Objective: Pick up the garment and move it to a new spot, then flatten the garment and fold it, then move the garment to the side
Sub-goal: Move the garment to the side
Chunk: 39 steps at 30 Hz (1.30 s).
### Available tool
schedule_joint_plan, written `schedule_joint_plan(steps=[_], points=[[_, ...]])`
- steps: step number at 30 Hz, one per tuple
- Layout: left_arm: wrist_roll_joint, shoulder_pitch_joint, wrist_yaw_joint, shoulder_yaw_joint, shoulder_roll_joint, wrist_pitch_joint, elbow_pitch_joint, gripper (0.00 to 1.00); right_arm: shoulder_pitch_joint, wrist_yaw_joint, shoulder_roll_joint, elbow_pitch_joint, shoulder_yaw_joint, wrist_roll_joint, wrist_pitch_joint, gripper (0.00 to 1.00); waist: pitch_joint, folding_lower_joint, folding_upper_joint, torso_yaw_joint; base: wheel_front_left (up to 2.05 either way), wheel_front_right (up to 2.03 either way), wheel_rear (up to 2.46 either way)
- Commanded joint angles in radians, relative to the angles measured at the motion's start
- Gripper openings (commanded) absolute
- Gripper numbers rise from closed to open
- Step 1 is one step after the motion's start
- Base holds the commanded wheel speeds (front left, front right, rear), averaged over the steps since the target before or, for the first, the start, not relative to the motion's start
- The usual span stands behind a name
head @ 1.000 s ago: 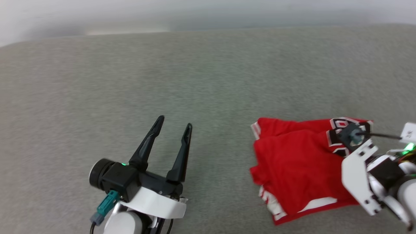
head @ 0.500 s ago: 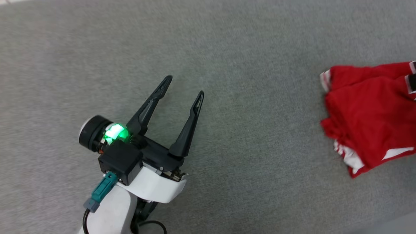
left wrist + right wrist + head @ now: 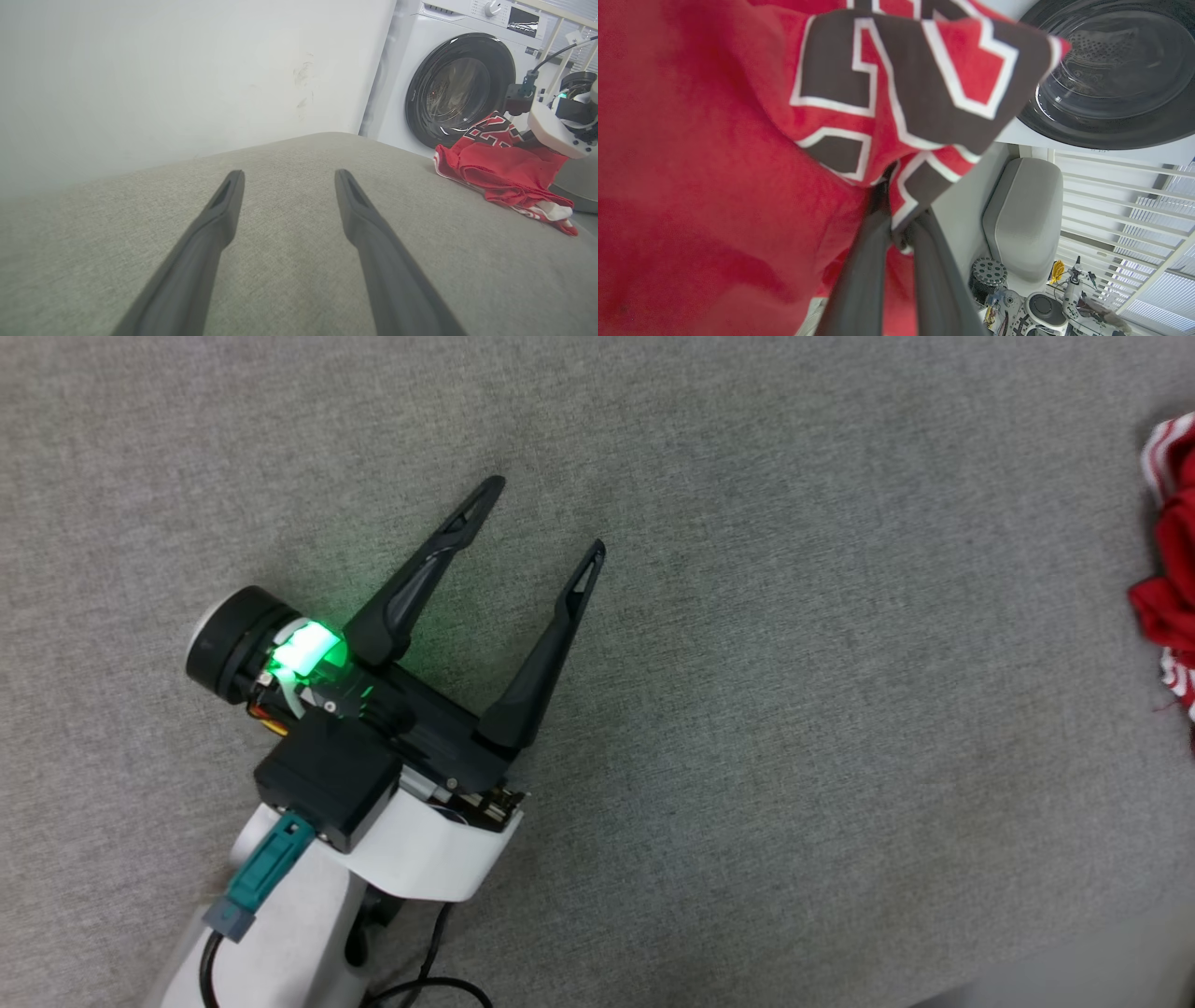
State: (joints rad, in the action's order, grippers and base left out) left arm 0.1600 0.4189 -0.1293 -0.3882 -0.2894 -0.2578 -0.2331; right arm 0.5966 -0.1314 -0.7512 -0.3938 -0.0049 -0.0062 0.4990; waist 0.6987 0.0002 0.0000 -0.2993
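Observation:
The garment (image 3: 502, 175) is a red jersey with black white-outlined lettering, bunched at the right end of a grey cushioned surface (image 3: 289, 261). Its edge with striped trim shows at the right border of the head view (image 3: 1172, 560). My right gripper (image 3: 896, 228) is shut on a fold of the garment (image 3: 714, 177), pinching the lettered cloth between its fingertips. The right arm's wrist (image 3: 558, 126) sits just above the cloth. My left gripper (image 3: 546, 518) hovers over bare grey fabric far to the left of the garment, open and holding nothing; its fingers (image 3: 373, 233) point along the surface.
A white washing machine with a dark round door (image 3: 460, 88) stands just beyond the cushion's far end, also seen behind the cloth (image 3: 1115, 79). A pale wall (image 3: 187, 79) runs along the far side. A grey seat (image 3: 1022, 219) and floor clutter lie below the right.
The head camera has tilted down, and my right gripper has pulled the garment to the right border and the right arm left the picture. Both grippers kept their states.

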Motion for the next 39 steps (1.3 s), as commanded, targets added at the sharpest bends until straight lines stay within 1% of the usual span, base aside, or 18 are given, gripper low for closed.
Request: schedule_joint_plan(steps=[1,4,7,8,9,10,14,17,22,27,31,34,37,39], points=[[-0.004,0.012,-0.002,0.002,-0.009,0.002,-0.006,1.0,0.017,0.001,0.014,-0.017,-0.013,-0.013,-0.009,0.0,0.016,-0.0002,0.0,0.002,0.0,0.0,0.0],[-0.002,0.019,0.001,0.009,-0.017,0.008,-0.019,1.0,0.034,0.002,0.038,-0.072,-0.064,-0.04,-0.032,0.0,0.028,-0.0002,0.0,0.007,0.0,0.0,0.0],[-0.006,0.012,0.006,0.01,-0.025,0.013,-0.028,1.0,0.048,0.002,0.064,-0.102,-0.105,-0.07,-0.06,0.0,0.03,-0.0002,0.0,0.009,0.0,0.0,0.0],[-0.006,0.01,0.008,0.011,-0.027,0.014,-0.03,1.0,0.051,0.002,0.073,-0.104,-0.113,-0.083,-0.069,0.16,0.028,-0.0002,0.0,0.009,0.0,0.0,0.0],[-0.004,0.006,0.009,0.011,-0.028,0.015,-0.03,1.0,0.052,0.002,0.082,-0.106,-0.115,-0.092,-0.076,0.95,0.023,-0.0002,0.0,0.009,0.0,0.0,0.0],[-0.002,0.002,0.012,0.011,-0.028,0.015,-0.028,1.0,0.053,0.001,0.094,-0.107,-0.115,-0.093,-0.075,1.0,0.016,-0.0002,0.0,0.009,0.0,0.0,0.0],[0.008,-0.014,0.019,0.01,-0.02,0.008,-0.009,1.0,0.073,0.001,0.111,-0.075,-0.124,-0.119,-0.091,1.0,-0.03,-0.0002,0.0,0.011,0.0,0.0,0.0],[0.025,-0.034,0.029,0.018,-0.002,-0.001,0.014,1.0,0.081,0.001,0.135,-0.036,-0.129,-0.117,-0.097,1.0,-0.09,-0.0002,0.0,0.019,0.0,0.0,0.0],[0.048,-0.078,0.061,0.061,0.017,-0.007,0.061,1.0,0.095,0.001,0.176,0.053,-0.107,-0.1,-0.113,1.0,-0.202,-0.0002,0.0,0.042,0.0,0.0,0.0],[0.062,-0.135,0.093,0.132,0.035,-0.009,0.08,1.0,0.063,0.001,0.225,0.138,-0.09,-0.048,-0.172,1.0,-0.31,-0.0002,0.0,0.089,0.0,0.0,0.0],[0.081,-0.191,0.115,0.205,0.054,-0.008,0.085,1.0,0.018,0.001,0.283,0.214,-0.073,0.012,-0.237,1.0,-0.385,-0.0002,0.0,0.13,0.0,0.0,0.0],[0.086,-0.234,0.123,0.252,0.07,-0.007,0.092,1.0,-0.029,0.001,0.338,0.274,-0.064,0.062,-0.284,1.0,-0.433,-0.0002,0.0,0.161,0.0,0.0,0.0],[0.075,-0.271,0.126,0.278,0.076,-0.007,0.109,1.0,-0.081,0.001,0.393,0.327,-0.067,0.101,-0.331,1.0,-0.474,-0.0002,0.0,0.193,0.0,0.0,0.0],[0.078,-0.291,0.125,0.29,0.089,-0.007,0.117,1.0,-0.123,0.001,0.431,0.355,-0.066,0.122,-0.363,1.0,-0.496,-0.0002,0.0,0.211,0.0,0.0,0.0]])
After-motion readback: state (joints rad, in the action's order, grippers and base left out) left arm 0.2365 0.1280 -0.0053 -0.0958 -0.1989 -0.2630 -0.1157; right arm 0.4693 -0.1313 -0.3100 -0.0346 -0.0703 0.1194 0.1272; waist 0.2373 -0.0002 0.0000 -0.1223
